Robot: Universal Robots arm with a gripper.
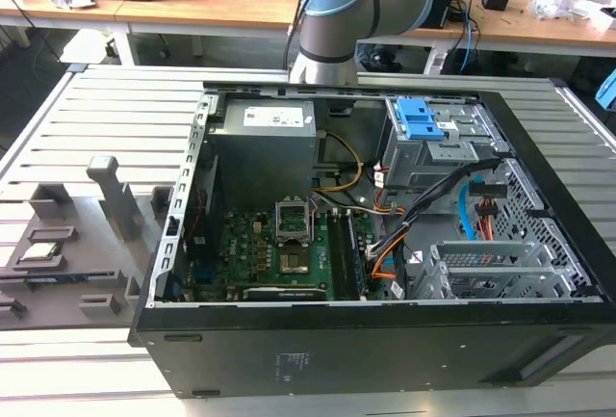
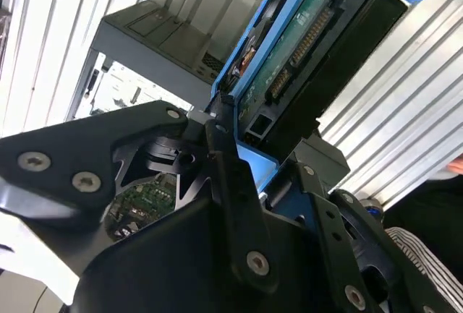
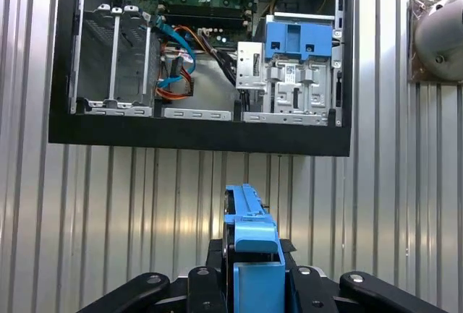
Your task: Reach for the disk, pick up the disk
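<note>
My hand (image 2: 249, 157) is pinching the disk (image 2: 311, 45), its black fingers (image 2: 224, 176) pressed against the blue bracket on either side. In both wrist views the disk stands on edge between the fingers, lifted clear above the ribbed metal tabletop (image 3: 108, 219) and well apart from the open case (image 3: 199, 136). In the second wrist view I see its connector side and green board; the label side, I think, faces away. In the exterior view the case (image 1: 366, 340) lies on its side mid-tabletop, motherboard (image 1: 279, 253) exposed, a blue latch (image 1: 423, 118) on the bay by its far edge, the arm (image 1: 332, 22) rising behind it.
</note>
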